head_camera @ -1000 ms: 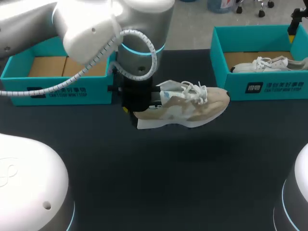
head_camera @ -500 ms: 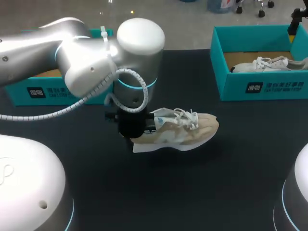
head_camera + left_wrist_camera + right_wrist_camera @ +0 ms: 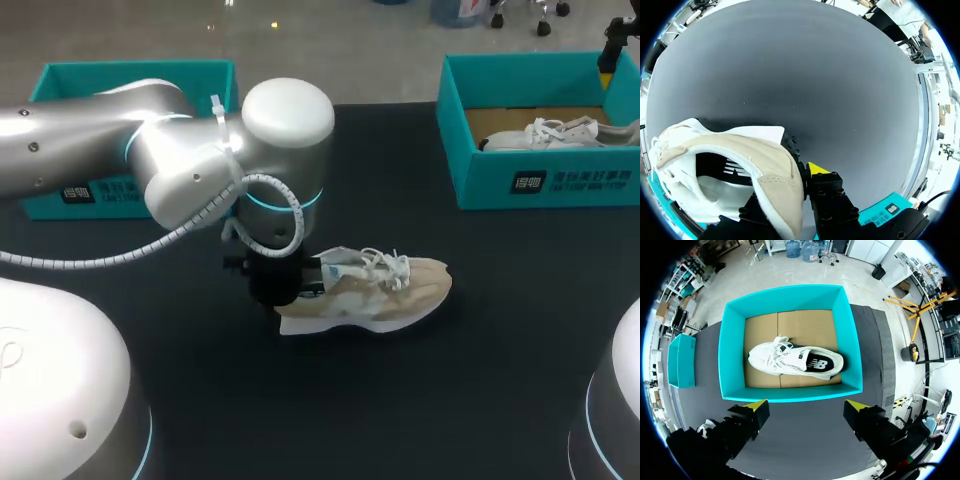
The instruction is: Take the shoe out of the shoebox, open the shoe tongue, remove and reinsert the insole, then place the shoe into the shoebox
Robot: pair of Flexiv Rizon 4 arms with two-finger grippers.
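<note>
Left gripper (image 3: 285, 290) clenched on the heel of the beige-and-white laced sneaker (image 3: 375, 295). Open black table (image 3: 480, 380) in front of that sneaker and on both sides. Behind and right of it, a teal cardboard shoebox (image 3: 545, 180). Only in the right wrist view: the whole white sneaker (image 3: 795, 360) inside, with the right gripper (image 3: 807, 407) spread wide above.

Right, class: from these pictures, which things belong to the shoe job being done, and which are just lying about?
In the job:
- beige and white lace-up sneaker, gripped at the heel by the left gripper
- teal cardboard shoebox at the far left

Lying about, as it seems:
- second teal shoebox at the far right, below the open right gripper
- white sneaker lying inside it
</note>
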